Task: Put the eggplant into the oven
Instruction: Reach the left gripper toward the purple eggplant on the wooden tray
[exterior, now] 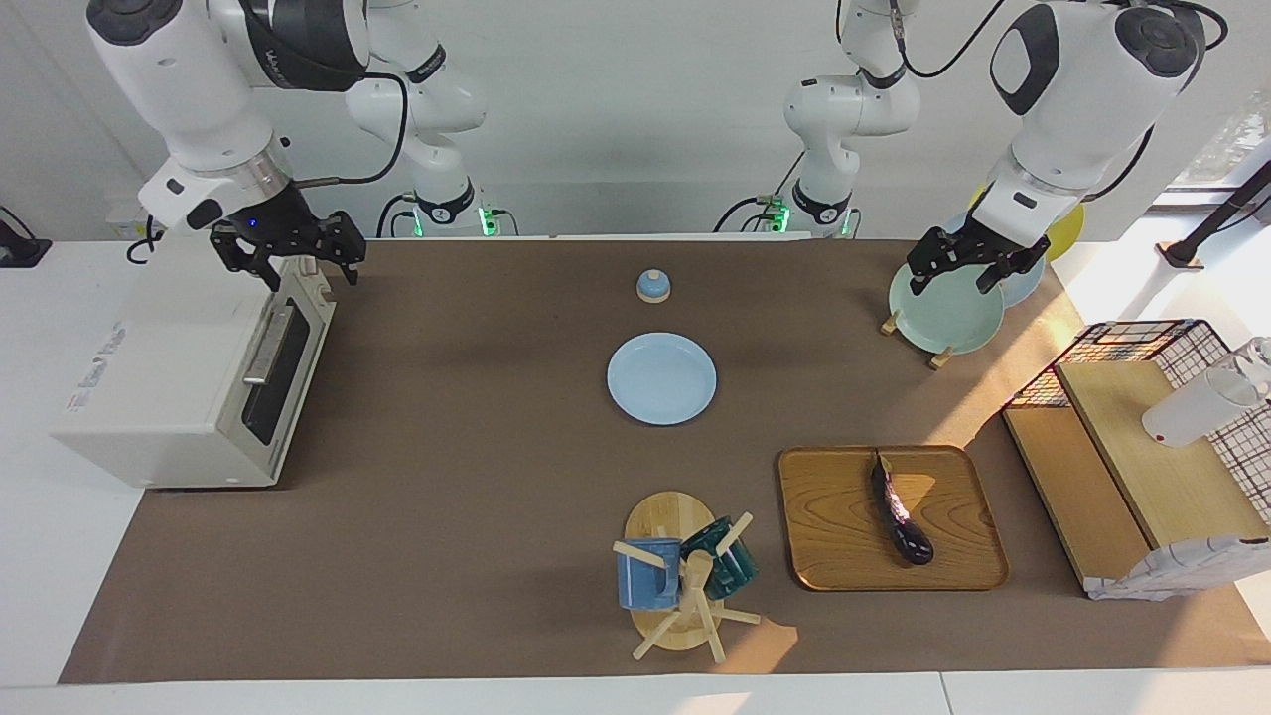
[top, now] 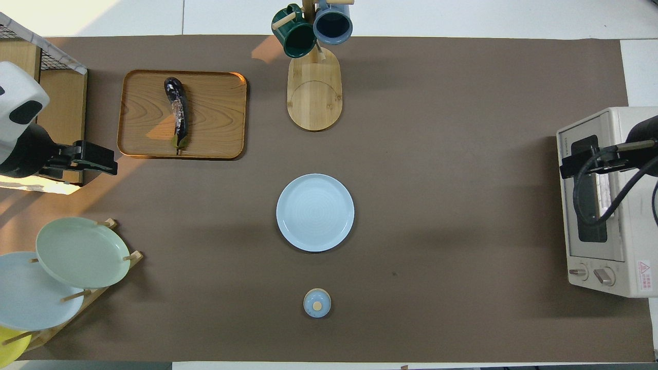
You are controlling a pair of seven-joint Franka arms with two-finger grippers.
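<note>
We see the eggplant [exterior: 900,511] lying flat on a wooden tray [exterior: 834,556] on the worktop [exterior: 447,497], toward the left arm's end and far from the robots. Nothing is holding it. Its thin stem end points toward the robots, so we think it is easy to pick up from above, across its long body. The oven [exterior: 189,382] sits at the right arm's end, well apart from the tray, and its dark glass door looks closed. So we think the door has to be opened first, before the eggplant can go in. That may be why our right gripper [exterior: 288,260] hangs over the top corner of the oven, close to the door's bar handle [exterior: 266,348]. Its jaws are spread apart and hold nothing. Our left gripper [exterior: 961,266] hangs between the tray and the plate rack, with its jaws also spread apart and empty. It seems to be waiting. A blue plate [exterior: 661,378] lies in the middle of the worktop.
</note>
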